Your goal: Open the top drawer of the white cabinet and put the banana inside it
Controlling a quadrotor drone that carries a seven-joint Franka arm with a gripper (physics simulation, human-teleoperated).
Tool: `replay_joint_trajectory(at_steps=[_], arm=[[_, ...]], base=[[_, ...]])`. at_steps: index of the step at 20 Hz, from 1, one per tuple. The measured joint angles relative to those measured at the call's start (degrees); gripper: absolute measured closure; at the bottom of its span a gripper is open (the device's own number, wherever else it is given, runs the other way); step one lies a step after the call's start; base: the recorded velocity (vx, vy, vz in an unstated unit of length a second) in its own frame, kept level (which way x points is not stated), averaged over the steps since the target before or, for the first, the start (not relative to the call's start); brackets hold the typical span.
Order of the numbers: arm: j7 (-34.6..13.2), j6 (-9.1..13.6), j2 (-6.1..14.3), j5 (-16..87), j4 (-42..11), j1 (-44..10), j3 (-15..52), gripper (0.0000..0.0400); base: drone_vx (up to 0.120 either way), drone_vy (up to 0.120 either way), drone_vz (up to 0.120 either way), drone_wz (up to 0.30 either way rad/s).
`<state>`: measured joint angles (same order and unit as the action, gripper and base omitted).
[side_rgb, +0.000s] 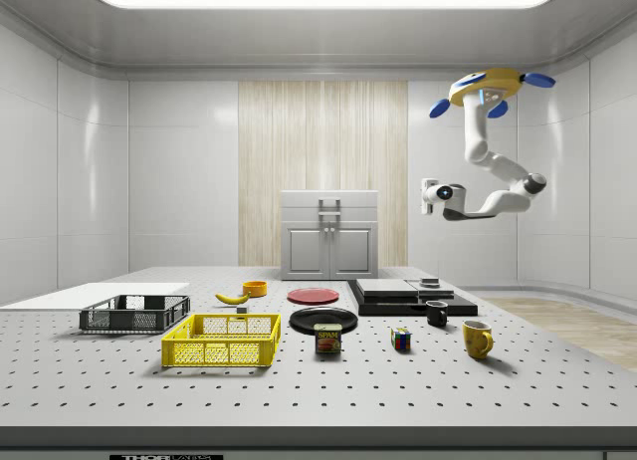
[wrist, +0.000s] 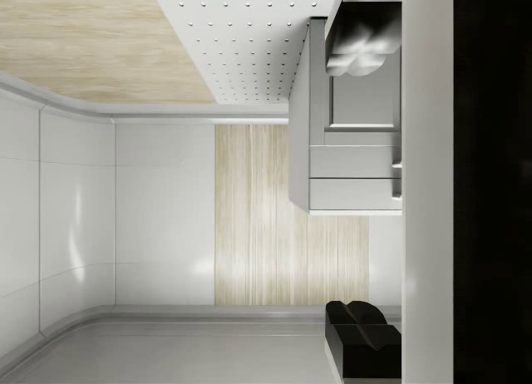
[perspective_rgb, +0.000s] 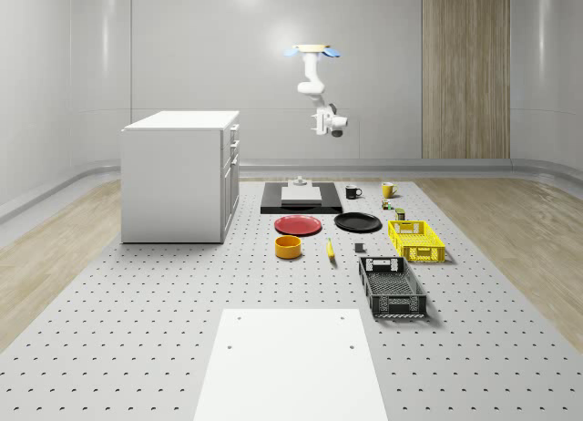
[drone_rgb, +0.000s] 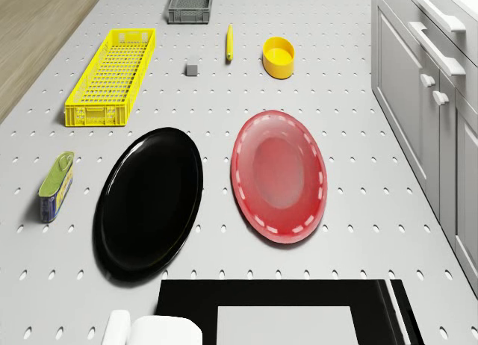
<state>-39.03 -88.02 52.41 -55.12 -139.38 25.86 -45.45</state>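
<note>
Drone point(perspective_rgb: 314, 50) hovered high over far end of table point(perspective_rgb: 137, 330), gripper point(side_rgb: 430, 194) aimed at white cabinet point(perspective_rgb: 178, 177) w/ top drawer point(perspective_rgb: 233, 134) shut, presumably lining up handle; jaw state can't tell; banana point(perspective_rgb: 331, 251) lay between orange bowl point(perspective_rgb: 288, 247) & black crate point(perspective_rgb: 392, 288).

The bench point(perspective_rgb: 137, 330) is matt grey metal dotted with holes, the cabinet point(perspective_rgb: 173, 179) a smooth satin white, the black plate point(drone_rgb: 149, 203) and red plate point(drone_rgb: 280, 177) glossy, the yellow crate point(drone_rgb: 112, 76) latticed plastic, and the wall panel point(side_rgb: 323, 171) pale grained wood.
</note>
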Motion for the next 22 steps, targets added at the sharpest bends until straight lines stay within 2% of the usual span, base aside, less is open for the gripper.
replay_joint_trajectory(at_steps=[5, 22], arm=[[-0.7, -1.3, 1.3, 0.9, -0.2, 1.5, -0.6, 0.0000], [-3.2, -5.1, 5.2, 3.8, -0.7, 5.7, -2.4, 0.0000]], base=[[0.120, -0.104, 0.000, 0.000], [0.120, 0.000, 0.000, 0.000]])
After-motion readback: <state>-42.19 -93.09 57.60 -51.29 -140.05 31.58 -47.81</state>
